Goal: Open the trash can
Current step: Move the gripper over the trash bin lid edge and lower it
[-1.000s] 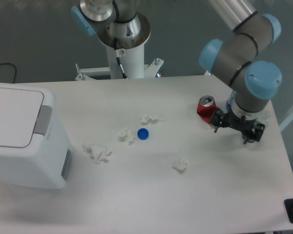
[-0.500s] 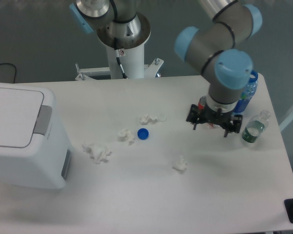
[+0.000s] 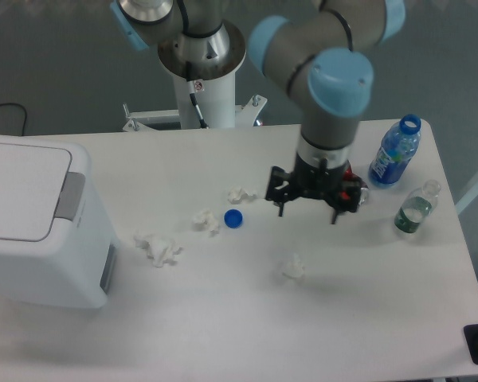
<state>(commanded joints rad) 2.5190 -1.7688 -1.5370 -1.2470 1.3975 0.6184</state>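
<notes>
camera view: trash can cut off at left, lid down; gripper fingers spread, empty.

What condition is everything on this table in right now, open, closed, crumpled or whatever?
Trash can: lid closed.
Hand: fingers spread, holding nothing.
Blue bottle: upright, cap on.
Clear bottle: upright.
Blue cap: loose on the table.
Tissues: crumpled.
Red can: mostly hidden.
</notes>
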